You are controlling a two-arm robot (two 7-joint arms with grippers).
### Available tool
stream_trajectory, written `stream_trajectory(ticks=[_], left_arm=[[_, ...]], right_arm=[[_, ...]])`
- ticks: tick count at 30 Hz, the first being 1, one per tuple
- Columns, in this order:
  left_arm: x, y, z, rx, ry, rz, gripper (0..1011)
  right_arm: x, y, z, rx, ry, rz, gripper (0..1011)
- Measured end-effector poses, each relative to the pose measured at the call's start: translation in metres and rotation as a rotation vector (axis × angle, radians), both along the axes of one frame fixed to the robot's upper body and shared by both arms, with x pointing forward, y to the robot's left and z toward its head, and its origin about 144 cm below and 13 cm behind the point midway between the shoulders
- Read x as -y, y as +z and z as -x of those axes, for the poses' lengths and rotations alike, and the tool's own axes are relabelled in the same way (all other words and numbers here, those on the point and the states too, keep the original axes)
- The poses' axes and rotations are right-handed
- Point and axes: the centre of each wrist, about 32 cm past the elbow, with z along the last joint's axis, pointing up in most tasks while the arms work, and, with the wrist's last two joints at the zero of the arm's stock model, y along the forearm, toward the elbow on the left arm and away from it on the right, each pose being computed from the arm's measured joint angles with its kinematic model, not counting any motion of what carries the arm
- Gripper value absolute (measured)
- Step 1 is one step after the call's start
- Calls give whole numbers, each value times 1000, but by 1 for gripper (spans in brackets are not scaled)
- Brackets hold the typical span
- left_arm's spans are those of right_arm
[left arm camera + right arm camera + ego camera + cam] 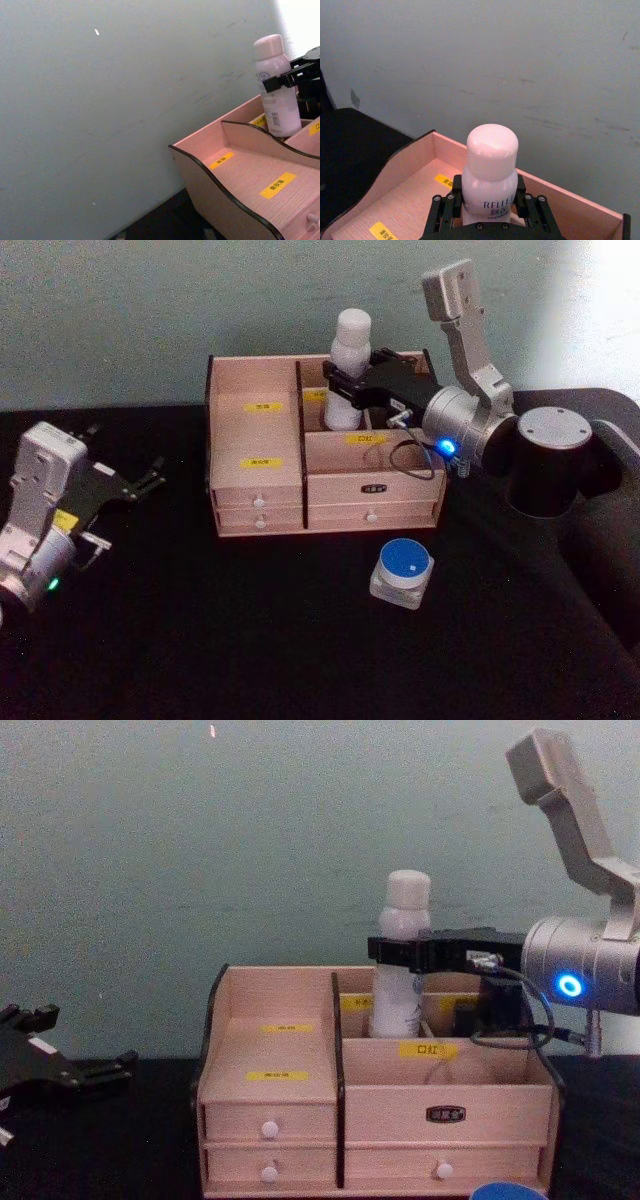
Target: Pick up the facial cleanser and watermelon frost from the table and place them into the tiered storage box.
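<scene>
Right claw [343, 388] clamped on the facial cleanser [352, 340]. Bottle is upright in a rear compartment of the tiered storage box [256, 440]. Its base is not yet seated.

Risks: letting go too high tips it, and a skewed retreat drags it over.

Watermelon frost [402, 568] sits on the worktop [250, 640] before the box. Left claw [140, 483] parked far left.

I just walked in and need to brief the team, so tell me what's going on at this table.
The right hand is shut on the white round-capped plastic bottle, holding it upright, lowering it into a rear compartment of the pinkish wooden tiered storage box. The small blue-lidded jar sits on the black table before the box. The left hand is parked at the left.
</scene>
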Motion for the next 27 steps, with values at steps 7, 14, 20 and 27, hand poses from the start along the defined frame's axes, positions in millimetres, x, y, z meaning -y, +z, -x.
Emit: stream_trajectory(ticks=[7, 14, 20, 27], left_arm=[[0, 0, 0, 0, 0, 0, 1001], [0, 0, 0, 0, 0, 0, 1001], [0, 0, 0, 0, 0, 0, 1001], [0, 0, 0, 0, 0, 0, 1001]], right_arm=[[-4, -6, 0, -13, -2, 13, 591], [-7, -13, 0, -33, -14, 23, 591], [-8, -17, -1, -45, -26, 30, 591], [-8, -20, -2, -53, -33, 30, 591]])
